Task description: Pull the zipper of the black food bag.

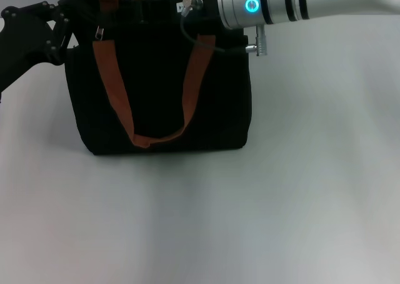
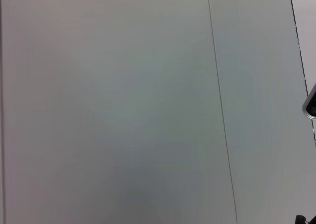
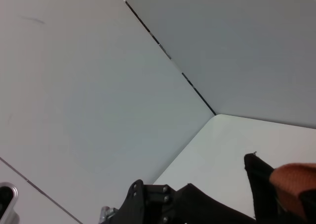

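The black food bag (image 1: 159, 90) stands upright on the table at the back left of the head view, one orange-brown strap loop hanging down the front, the other up at the top. A small silver zipper tab (image 1: 99, 32) hangs at the top edge beside the front strap's left end. My left gripper (image 1: 65, 22) is at the bag's top left corner. My right arm reaches in from the right over the bag's top, and its gripper (image 1: 164, 7) blends into the dark fabric there. The right wrist view shows the bag's corner (image 3: 259, 182) and the left gripper's black body (image 3: 163, 204).
The grey table (image 1: 250, 221) stretches in front of and to the right of the bag. The right arm's silver wrist (image 1: 250, 5) with its cable hangs over the bag's top right. The left wrist view shows mostly pale surfaces with seams, and a black-and-silver device at the right edge.
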### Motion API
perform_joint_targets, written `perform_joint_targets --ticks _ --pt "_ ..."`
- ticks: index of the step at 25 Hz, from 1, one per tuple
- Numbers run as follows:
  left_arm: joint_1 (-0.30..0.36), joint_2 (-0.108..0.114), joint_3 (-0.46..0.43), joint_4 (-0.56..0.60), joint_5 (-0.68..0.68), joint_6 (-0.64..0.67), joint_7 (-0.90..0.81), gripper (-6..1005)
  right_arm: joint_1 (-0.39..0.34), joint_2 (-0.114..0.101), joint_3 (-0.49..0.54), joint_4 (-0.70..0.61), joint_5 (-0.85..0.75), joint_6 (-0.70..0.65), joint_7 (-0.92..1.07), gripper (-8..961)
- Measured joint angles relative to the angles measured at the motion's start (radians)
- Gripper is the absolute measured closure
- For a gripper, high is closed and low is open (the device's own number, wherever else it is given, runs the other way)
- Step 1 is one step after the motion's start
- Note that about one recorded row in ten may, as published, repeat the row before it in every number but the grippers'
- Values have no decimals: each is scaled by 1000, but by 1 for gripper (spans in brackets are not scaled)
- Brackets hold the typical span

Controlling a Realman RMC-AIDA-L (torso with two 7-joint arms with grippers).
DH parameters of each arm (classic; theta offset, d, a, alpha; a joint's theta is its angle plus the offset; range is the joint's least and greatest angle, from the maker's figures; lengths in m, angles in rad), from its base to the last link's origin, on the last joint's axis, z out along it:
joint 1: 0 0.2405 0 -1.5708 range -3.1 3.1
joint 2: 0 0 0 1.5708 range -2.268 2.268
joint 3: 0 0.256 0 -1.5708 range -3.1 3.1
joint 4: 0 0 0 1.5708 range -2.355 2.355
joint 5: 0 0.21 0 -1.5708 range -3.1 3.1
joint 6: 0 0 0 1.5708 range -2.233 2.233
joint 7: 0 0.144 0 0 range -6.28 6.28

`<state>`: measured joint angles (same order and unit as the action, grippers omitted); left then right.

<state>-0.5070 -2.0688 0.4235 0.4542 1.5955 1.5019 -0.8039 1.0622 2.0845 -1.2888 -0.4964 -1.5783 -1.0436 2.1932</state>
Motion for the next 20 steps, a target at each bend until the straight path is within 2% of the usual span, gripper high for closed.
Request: perform_joint_targets --ticks 1,9,20 --pt "0 0 1 0 -5 0 0 977 3 0 0 2 0 0 3 534" --pt "1 0 1 0 -9 -1 3 977 11 -1 -18 -18 -39 -14 95 552" --pt "5 -1 1 -12 -10 26 3 977 23 3 -21 -7 -40 30 108 578"
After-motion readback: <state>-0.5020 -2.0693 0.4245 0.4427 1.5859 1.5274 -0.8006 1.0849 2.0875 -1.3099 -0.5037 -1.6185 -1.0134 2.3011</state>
